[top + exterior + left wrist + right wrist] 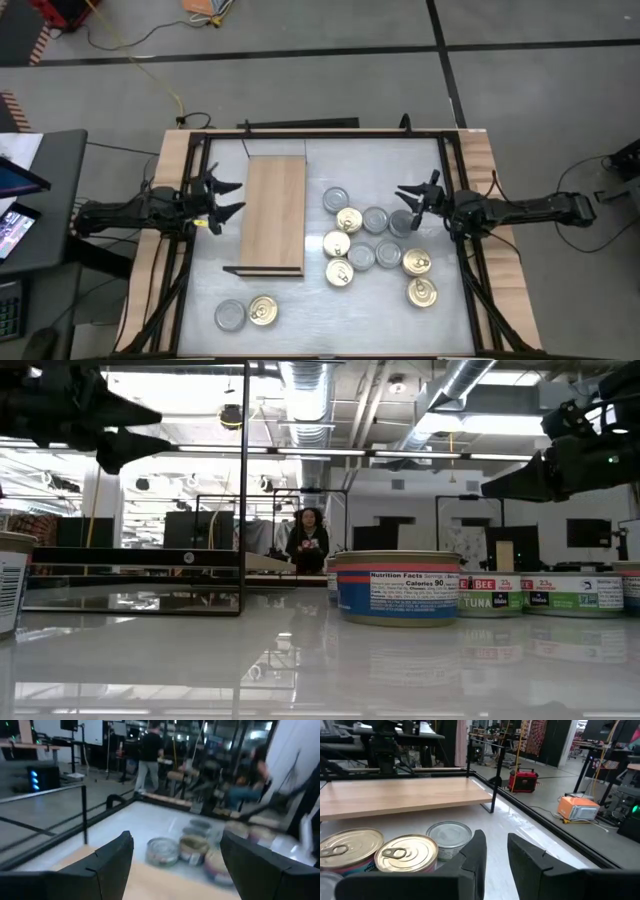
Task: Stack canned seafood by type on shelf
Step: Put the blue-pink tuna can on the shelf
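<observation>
The shelf (272, 213), a tan board on a thin black frame, stands left of the table's middle. Several tins, gold-topped (349, 220) and silver-topped (375, 219), lie flat in a loose cluster to its right. Two more, one silver (230, 315) and one gold (263, 311), sit near the front left. My left gripper (225, 200) hovers open at the shelf's left edge and points level across the board (150, 887). My right gripper (410, 203) hangs just right of the cluster, its fingers (496, 842) a narrow gap apart with nothing between them, facing the tins (406, 852).
Black frame rails (455, 190) and wooden side rails (495, 250) border the white tabletop. The shelf's thin upright (245, 490) rises at its near end. Bare tabletop lies between the shelf and the front tins. A person (308, 540) sits in the room beyond the far edge.
</observation>
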Available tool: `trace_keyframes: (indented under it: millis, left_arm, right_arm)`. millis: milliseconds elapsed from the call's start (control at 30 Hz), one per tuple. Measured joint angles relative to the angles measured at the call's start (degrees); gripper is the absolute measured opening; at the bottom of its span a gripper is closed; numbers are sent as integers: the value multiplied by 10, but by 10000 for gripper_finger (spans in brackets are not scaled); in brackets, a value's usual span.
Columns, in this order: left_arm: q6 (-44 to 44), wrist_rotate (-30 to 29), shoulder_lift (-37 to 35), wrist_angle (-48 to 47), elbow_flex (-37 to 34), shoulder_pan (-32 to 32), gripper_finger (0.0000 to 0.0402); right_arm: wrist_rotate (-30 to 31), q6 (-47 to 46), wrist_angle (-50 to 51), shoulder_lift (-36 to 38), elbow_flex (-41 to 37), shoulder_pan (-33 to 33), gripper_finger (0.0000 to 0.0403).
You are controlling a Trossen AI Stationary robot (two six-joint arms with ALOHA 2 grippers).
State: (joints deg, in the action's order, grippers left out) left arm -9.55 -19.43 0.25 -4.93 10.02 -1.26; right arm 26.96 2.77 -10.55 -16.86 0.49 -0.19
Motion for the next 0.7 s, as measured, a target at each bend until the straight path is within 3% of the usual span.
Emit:
trace_keyframes:
  millis: [267, 467, 700]
  left_arm:
    - [-22, 0, 0, -9, 0, 0, 288]
    - [-64, 0, 0, -9, 0, 0, 288]
    - [-34, 0, 0, -8, 1, 0, 288]
  right_arm:
    - [0, -91, -4, 0, 0, 0, 108]
    - [0, -95, -21, 0, 0, 2, 108]
    - [0, -88, -23, 0, 0, 6, 108]
